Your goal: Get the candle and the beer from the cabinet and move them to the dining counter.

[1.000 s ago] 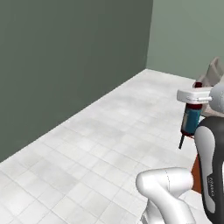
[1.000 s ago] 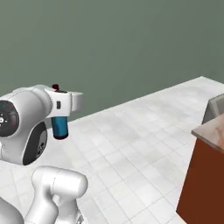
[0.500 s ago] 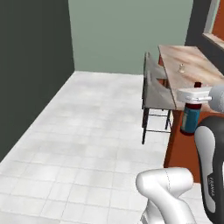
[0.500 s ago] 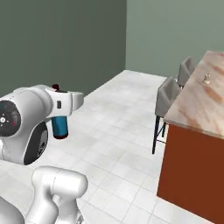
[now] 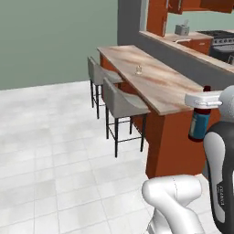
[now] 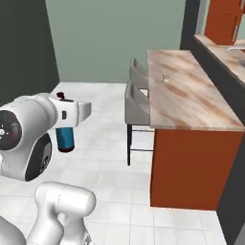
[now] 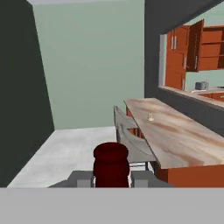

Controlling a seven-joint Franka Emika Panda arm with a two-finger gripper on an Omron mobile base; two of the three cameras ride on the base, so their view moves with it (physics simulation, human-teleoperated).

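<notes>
My arm [image 6: 28,136] is glossy white, built of fat rounded shells with smooth seams. Behind the pincer [image 7: 111,178] I see a big domed joint housing, its round end cap dark charcoal with a few pale specks near the middle. A dark grey band runs down the upright link [image 5: 221,178], and it carries a small line of pale lettering I can't read. Below that, the lower links are plain white bulges like bent elbows. The hand block [image 5: 203,99] above the pincer is a flat white bar. The fingertips [image 7: 82,179] look small, square and grey.
</notes>
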